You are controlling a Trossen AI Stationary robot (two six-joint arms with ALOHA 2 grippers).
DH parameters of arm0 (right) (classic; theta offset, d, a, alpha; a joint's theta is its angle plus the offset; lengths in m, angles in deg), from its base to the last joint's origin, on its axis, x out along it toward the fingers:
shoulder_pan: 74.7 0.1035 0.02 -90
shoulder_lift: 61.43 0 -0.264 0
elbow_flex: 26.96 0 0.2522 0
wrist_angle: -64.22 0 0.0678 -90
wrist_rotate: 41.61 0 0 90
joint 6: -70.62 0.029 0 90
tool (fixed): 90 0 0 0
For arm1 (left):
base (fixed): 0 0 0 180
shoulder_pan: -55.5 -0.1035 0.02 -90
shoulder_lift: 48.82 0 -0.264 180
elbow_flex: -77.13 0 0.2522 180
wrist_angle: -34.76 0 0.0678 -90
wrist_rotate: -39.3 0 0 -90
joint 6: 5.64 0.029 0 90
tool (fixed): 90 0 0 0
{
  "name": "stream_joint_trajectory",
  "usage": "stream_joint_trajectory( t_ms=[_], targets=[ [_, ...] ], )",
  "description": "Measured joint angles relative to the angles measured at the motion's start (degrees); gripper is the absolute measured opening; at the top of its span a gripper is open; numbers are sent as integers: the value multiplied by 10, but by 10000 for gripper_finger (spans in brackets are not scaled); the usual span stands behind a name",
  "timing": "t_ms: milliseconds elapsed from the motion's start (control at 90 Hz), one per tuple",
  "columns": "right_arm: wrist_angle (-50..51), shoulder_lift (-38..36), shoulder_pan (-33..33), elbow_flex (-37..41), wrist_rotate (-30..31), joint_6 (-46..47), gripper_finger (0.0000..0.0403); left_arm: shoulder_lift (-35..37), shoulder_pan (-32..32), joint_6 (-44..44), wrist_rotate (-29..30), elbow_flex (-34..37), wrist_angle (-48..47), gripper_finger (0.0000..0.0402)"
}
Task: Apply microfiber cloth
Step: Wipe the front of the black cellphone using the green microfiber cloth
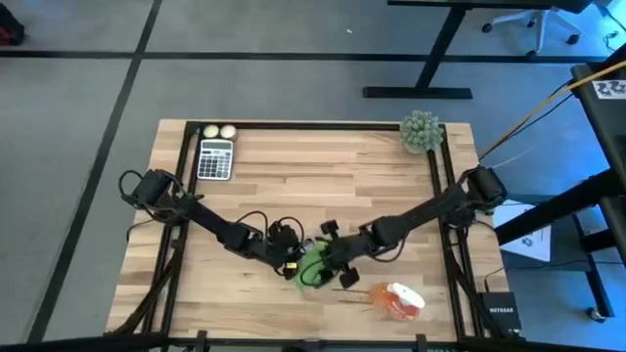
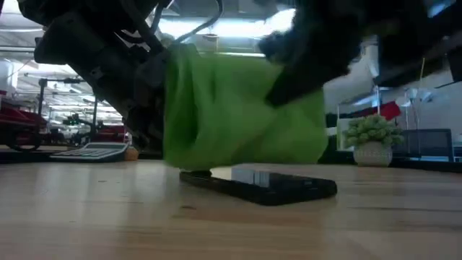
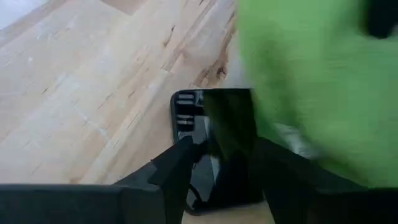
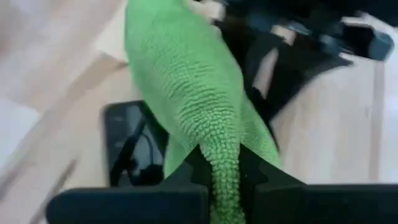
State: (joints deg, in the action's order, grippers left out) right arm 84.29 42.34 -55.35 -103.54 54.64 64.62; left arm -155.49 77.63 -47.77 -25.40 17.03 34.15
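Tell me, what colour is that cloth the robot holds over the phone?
Bright green. The microfiber cloth shows best in the right wrist view, pinched in the right gripper.

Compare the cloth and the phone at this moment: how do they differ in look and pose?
The cloth is bright green, soft and bunched; the phone is black, flat and rigid. The cloth hangs in the air, pinched in the right gripper, while the phone lies on the table. Low view shows the cloth's lower edge about at the phone's top; contact is unclear. Both sit near the table's front, between the arms.
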Motion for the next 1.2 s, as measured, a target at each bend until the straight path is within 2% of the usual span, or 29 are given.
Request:
stream_joint_trajectory(
  t_ms=[156,256,322,433,544,678,911,1022,1200],
  targets=[
    [-20,51,-14,19,-71,46,5,0,2,2,-2,0,0,156],
    [-22,62,-2,33,-74,64,5,0,3,3,-1,0,1,156],
    [7,61,6,34,-51,71,5,0,3,3,-4,0,2,156],
    [157,18,7,39,29,86,5,0,3,4,-10,2,0,156],
    [226,-32,3,46,75,90,5,1,2,6,-10,1,4,156],
    [205,-83,-8,43,106,89,5,2,2,6,-10,1,3,156],
    [191,-79,-40,45,107,122,9,3,2,6,-10,1,4,156],
    [195,-78,-69,46,109,156,42,3,2,6,-10,1,4,156],
    [207,-83,-101,45,111,177,147,23,2,17,-10,2,-3,156]
  ],
)
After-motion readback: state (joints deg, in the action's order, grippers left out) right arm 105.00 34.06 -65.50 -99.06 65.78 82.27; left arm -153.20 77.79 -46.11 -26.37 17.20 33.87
